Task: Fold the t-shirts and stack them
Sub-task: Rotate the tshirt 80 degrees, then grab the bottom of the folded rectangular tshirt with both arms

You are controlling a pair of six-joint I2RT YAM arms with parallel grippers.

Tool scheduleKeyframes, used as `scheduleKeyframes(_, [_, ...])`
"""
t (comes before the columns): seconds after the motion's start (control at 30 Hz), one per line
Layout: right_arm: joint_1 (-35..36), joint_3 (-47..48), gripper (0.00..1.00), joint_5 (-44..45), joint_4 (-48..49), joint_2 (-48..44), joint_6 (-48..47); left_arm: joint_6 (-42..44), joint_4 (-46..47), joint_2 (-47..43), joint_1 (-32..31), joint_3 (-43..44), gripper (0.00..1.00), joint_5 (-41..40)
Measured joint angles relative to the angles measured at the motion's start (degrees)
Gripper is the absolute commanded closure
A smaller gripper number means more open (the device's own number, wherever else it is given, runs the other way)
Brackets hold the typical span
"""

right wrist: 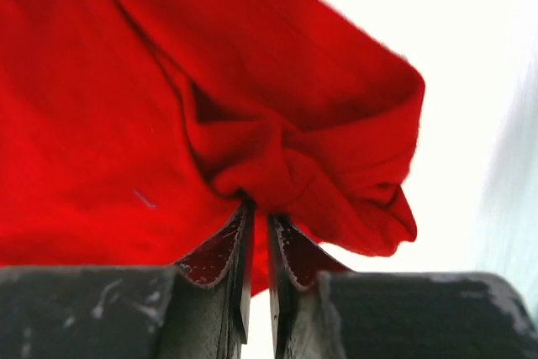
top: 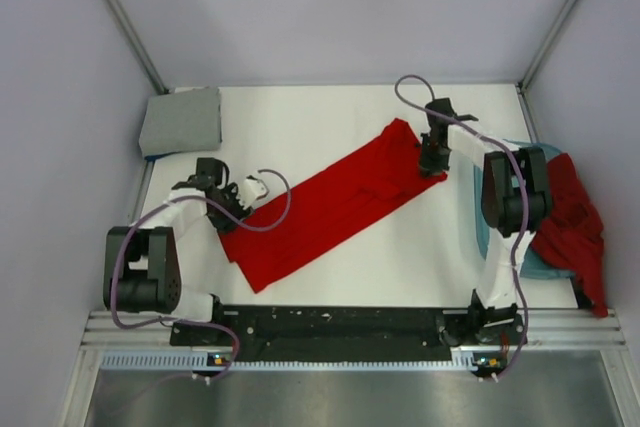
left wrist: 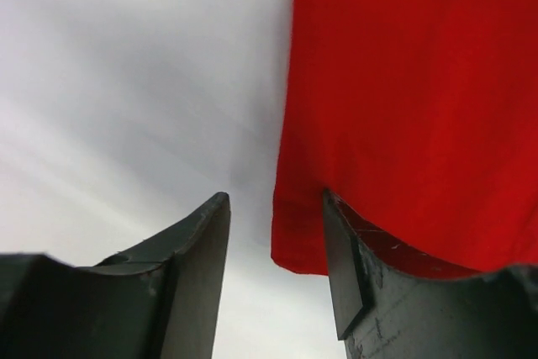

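Top external view gives us the layout. The bright red t-shirt (top: pixel 330 202) lies as a long slanted band on the table (top: pixel 330 127), stretched between our two hands. The right gripper (top: pixel 432 162) is at one end and the left gripper (top: pixel 240 190) is just beside the other.

From the right wrist we see that gripper (right wrist: pixel 261 212) clenched on a bunched fold of the cloth. The wad sits right at its fingertips and the rest spreads away ahead of it. From the left wrist, the left gripper (left wrist: pixel 275 195) stands released with its jaws apart. The shirt's side edge and corner lie between them, with one finger over bare table and the other over red cloth. We cannot tell whether that finger touches the cloth.

We judge the step in hand to be taking both ends for a lengthwise fold. To do it well, we should lower the left hand until the corner sits deep between the fingers, then close on every layer. The right hand holds only a crumple, so we would lift gently and evenly, with the band taut between the hands.

The grey t-shirt (top: pixel 182 119) lies folded well beyond the left hand. The darker red t-shirt (top: pixel 575 222) hangs over the tub (top: pixel 477 237) behind the right hand.
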Motion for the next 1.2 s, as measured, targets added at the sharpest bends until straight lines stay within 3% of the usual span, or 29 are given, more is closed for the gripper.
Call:
scheduleKeyframes(0.07, [-0.2, 5.2, 0.90, -0.2, -0.3, 3.6, 0.0, 2.1, 2.0, -3.0, -2.3, -3.1, 0.48, -1.5])
scheduleKeyframes(0.17, [-0.4, 20.3, 0.86, -1.9, -4.3, 13.2, -0.1, 4.4, 1.9, -7.1, -6.7, -6.3, 0.46, -2.2])
scheduleKeyframes(0.33, [-0.5, 46.4, 0.57, -9.6, -3.6, 29.3, 0.4, 4.9, -7.0, -12.6, -15.3, -8.4, 0.43, 5.5])
scheduleKeyframes(0.5, [-0.5, 51.6, 0.43, -13.8, -3.7, 31.0, -1.6, 5.4, -18.0, -21.1, -17.9, -5.9, 0.39, 12.8])
scheduleKeyframes(0.63, [0.3, 38.4, 0.40, -14.9, -0.5, 19.8, -7.0, 7.3, -22.5, -22.9, -17.9, 0.1, 0.36, 14.8])
scheduleKeyframes(0.8, [9.0, 4.4, 0.38, -18.3, 11.2, -13.8, -19.5, 14.6, -22.6, -23.1, -17.9, -1.3, 0.36, 16.0])
scheduleKeyframes(0.87, [17.0, -8.2, 0.01, -22.1, 19.3, -27.9, -24.6, 19.0, -21.7, -23.1, -17.8, -4.3, 0.36, 16.5])
scheduleKeyframes(1.0, [31.0, -31.8, 0.01, -33.8, 36.9, -47.5, -32.9, 27.1, -21.0, -23.2, -16.8, -9.9, 0.36, 17.3])
scheduleKeyframes(1.1, [40.3, -41.7, 0.04, -33.9, 39.8, -49.3, -40.4, 31.3, -18.3, -23.2, -15.5, -12.7, 0.36, 16.5])
scheduleKeyframes(1.2, [50.4, -44.7, 0.07, -31.3, 39.7, -42.0, -46.3, 34.3, -15.5, -23.1, -15.0, -14.4, 0.36, 15.5])
